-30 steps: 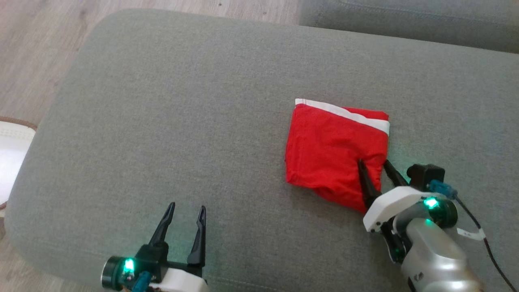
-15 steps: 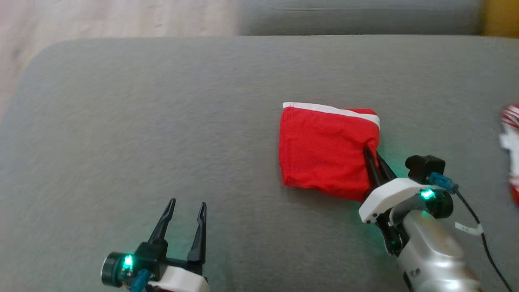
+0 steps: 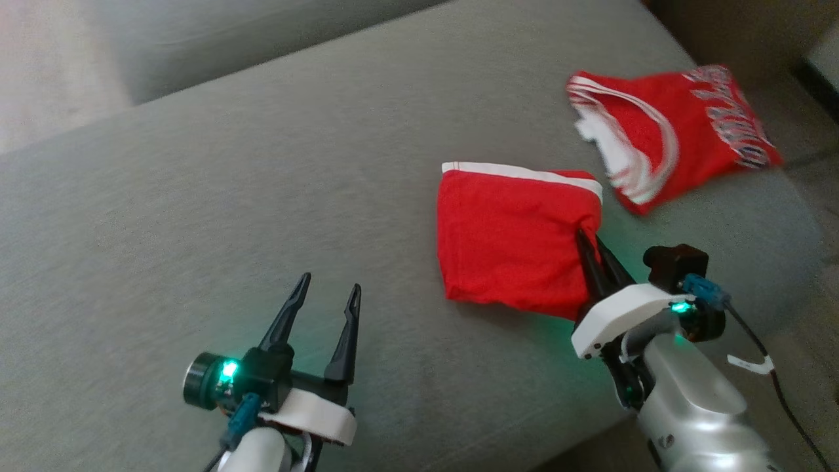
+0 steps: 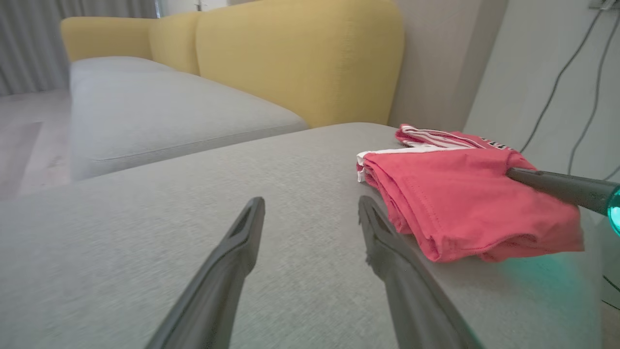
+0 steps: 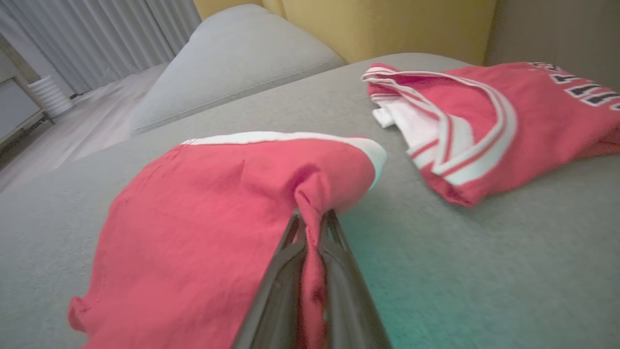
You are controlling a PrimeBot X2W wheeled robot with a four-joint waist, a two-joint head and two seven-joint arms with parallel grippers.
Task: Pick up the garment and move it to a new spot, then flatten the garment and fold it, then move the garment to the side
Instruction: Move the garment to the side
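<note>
Red garment [image 3: 505, 242] lies folded, right pincer [image 3: 588, 237] clenched on its near edge; left pincer [image 3: 330, 282] released. Only the sideways move seems outstanding.

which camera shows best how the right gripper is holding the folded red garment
The right wrist view: the right gripper sits close up, jaws shut on a pinched fold at the edge of the folded red garment. The head view shows the grip smaller, from above; the left wrist view catches it side-on.
</note>
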